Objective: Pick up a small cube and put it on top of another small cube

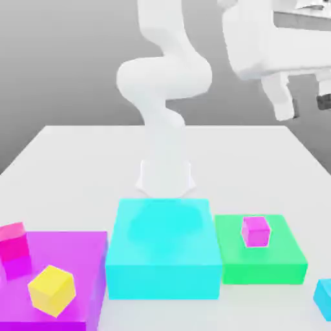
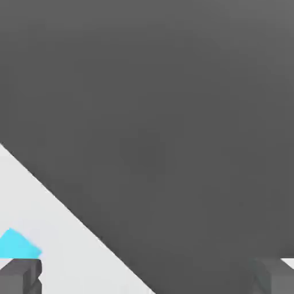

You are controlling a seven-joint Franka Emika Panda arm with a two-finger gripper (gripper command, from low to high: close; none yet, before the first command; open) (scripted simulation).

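Fingers (image 2: 23, 277) of my tool (image 1: 308, 111) were spread wide, high above the tabletop (image 1: 258, 168). The cyan cube (image 1: 325, 299) sat on the tabletop at the exterior view's right edge, partly cut off, near the green block (image 1: 262, 271) that bore a magenta cube (image 1: 256, 232).

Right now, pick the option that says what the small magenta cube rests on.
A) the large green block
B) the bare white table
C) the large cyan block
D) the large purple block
A: in the exterior view the small magenta cube sits on top of the large green block, with green surface around it.
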